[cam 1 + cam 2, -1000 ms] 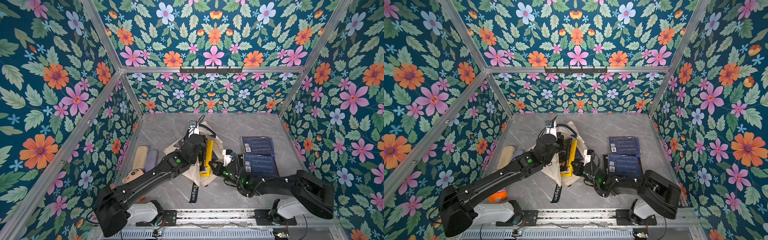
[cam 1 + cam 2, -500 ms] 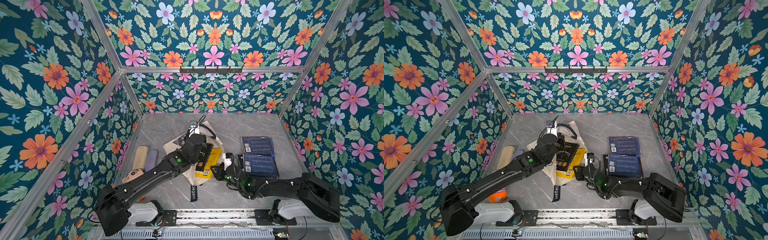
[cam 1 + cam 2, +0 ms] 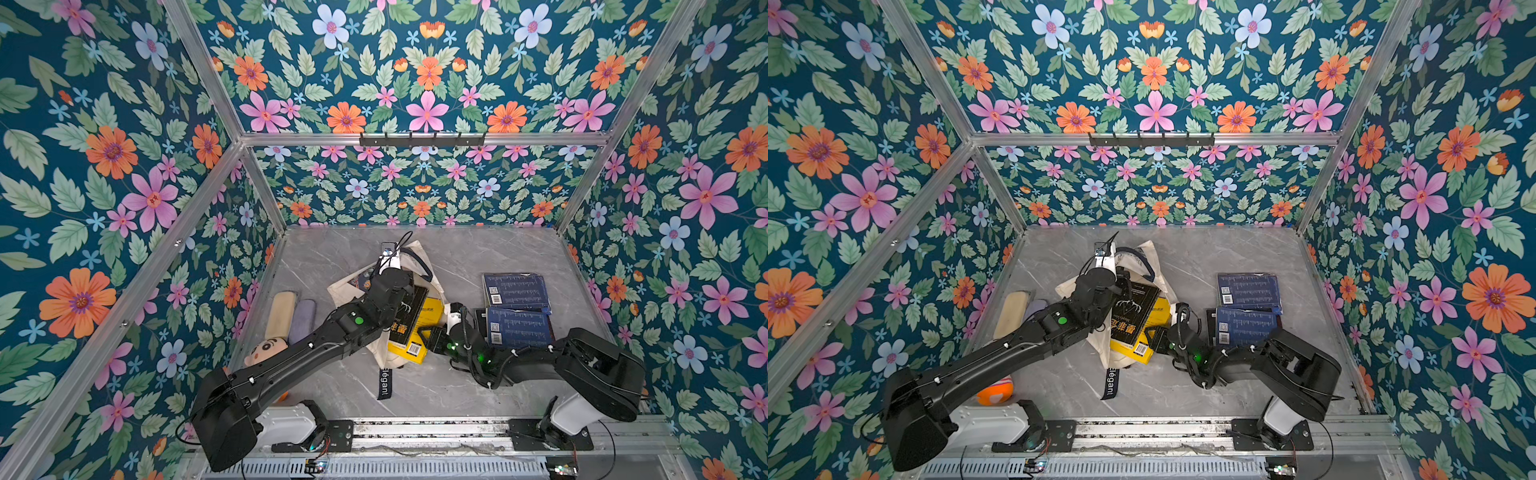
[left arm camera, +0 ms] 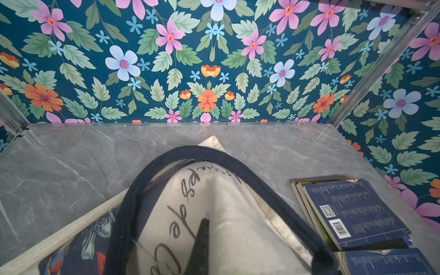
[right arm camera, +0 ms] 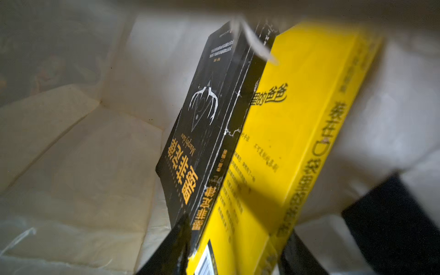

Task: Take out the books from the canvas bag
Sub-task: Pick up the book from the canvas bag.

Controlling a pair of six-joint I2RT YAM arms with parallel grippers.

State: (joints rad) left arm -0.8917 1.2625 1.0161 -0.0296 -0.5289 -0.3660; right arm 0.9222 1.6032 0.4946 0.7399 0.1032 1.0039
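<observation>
The cream canvas bag (image 3: 345,291) lies at the table's middle with its mouth toward the front. My left gripper (image 3: 397,270) is shut on the bag's upper cloth; one dark finger (image 4: 202,238) shows under the fabric, beside the navy handle (image 4: 190,150). A black book (image 3: 409,316) lies on a yellow book (image 3: 432,313), both half out of the mouth. My right gripper (image 3: 426,336) is open, its fingers (image 5: 171,250) standing either side of the two books' near ends. Two blue books (image 3: 515,291) (image 3: 517,326) lie on the table to the right.
A beige cushion (image 3: 280,307), a purple one (image 3: 302,318) and a plush doll (image 3: 266,351) lie along the left wall. The bag's dark strap (image 3: 385,382) trails toward the front rail. Flowered walls close in three sides.
The black and yellow books tipped from standing in the bag to lying flat, slid partly out. My right gripper's jaws went from shut to apart. The left gripper kept its hold.
</observation>
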